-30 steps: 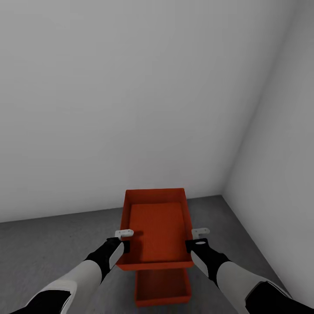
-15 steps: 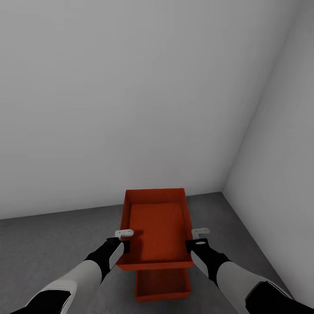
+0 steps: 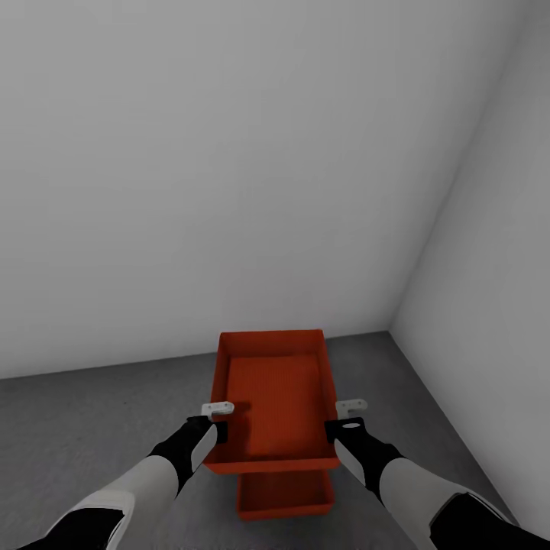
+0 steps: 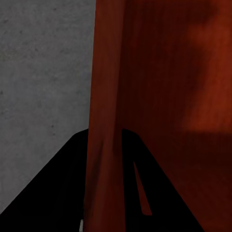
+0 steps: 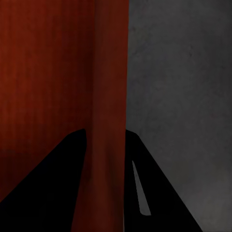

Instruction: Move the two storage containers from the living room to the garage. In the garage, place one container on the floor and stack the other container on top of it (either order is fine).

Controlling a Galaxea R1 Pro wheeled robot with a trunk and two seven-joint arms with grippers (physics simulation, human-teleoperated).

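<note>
— Head camera first: what have you got?

— Garage corner, pale grey walls meeting the dark grey floor. I'm holding the upper container off the floor between both arms. My left hand is on its left wall, my right hand on its right wall. The lower container sits on the floor beneath it, only its near end peeking out under the held one.

— Are they touching?

— Can't tell from up here whether the two boxes meet.

— Left wrist camera?

— The upper container's wall runs straight down between my left hand's dark fingers, one on each side, clamped on it. Grey floor beyond, orange-red inside on the other side.

— Right wrist?

— Same picture mirrored: the right wall pinched between the right hand's fingers, gripping it, floor outside.
</note>
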